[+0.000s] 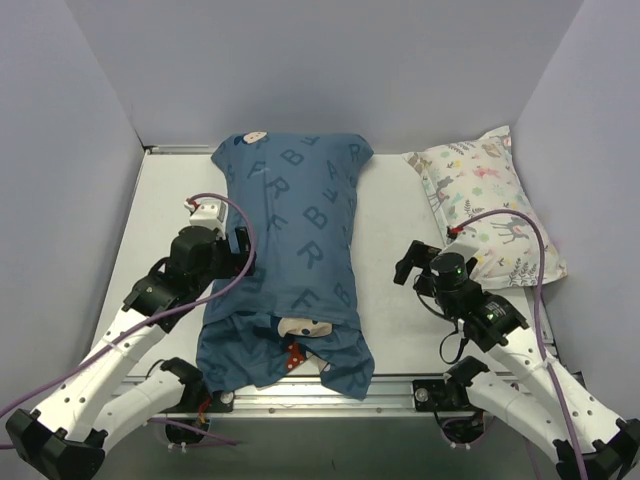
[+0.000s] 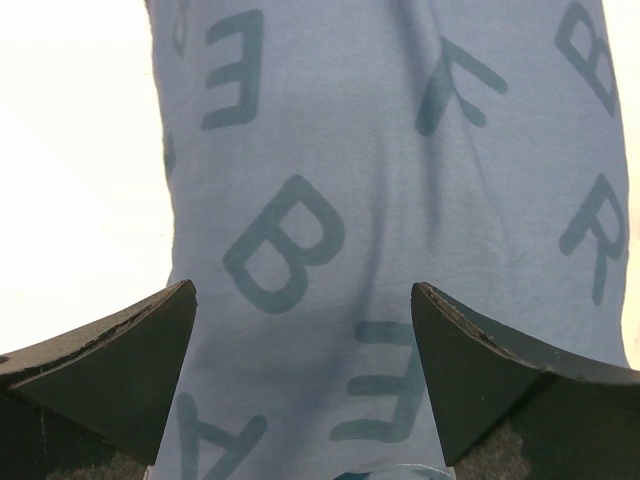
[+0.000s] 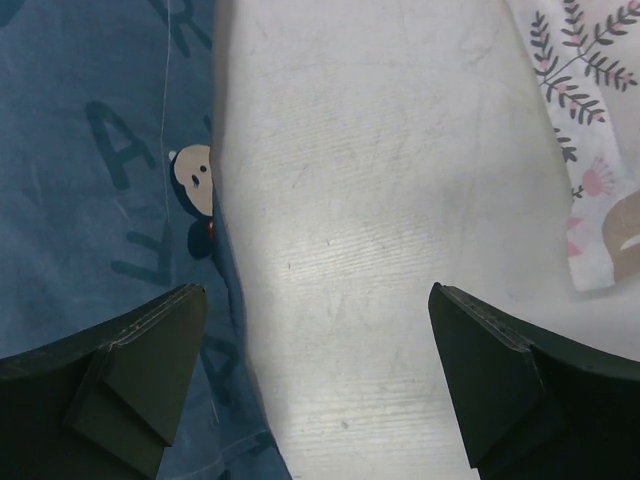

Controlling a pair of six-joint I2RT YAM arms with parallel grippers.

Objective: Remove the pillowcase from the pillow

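The dark teal-blue pillowcase (image 1: 295,230), printed with darker capital letters, lies lengthwise down the middle of the table. It bulges over the pillow, which is hidden inside it. A small white-and-red patch (image 1: 301,327) shows near its loose near end, and the right wrist view shows another patch (image 3: 190,175). My left gripper (image 1: 242,254) is open at the pillowcase's left edge. In the left wrist view the lettered pillowcase (image 2: 380,150) fills the gap between the fingers (image 2: 120,370). My right gripper (image 1: 411,265) is open over bare table (image 3: 380,200), just right of the pillowcase's edge (image 3: 100,150).
A smaller white pillow with a pastel deer-and-leaf print (image 1: 490,205) lies at the back right, its corner (image 3: 590,150) in the right wrist view. Grey walls close in the table on three sides. A metal rail (image 1: 400,385) runs along the near edge.
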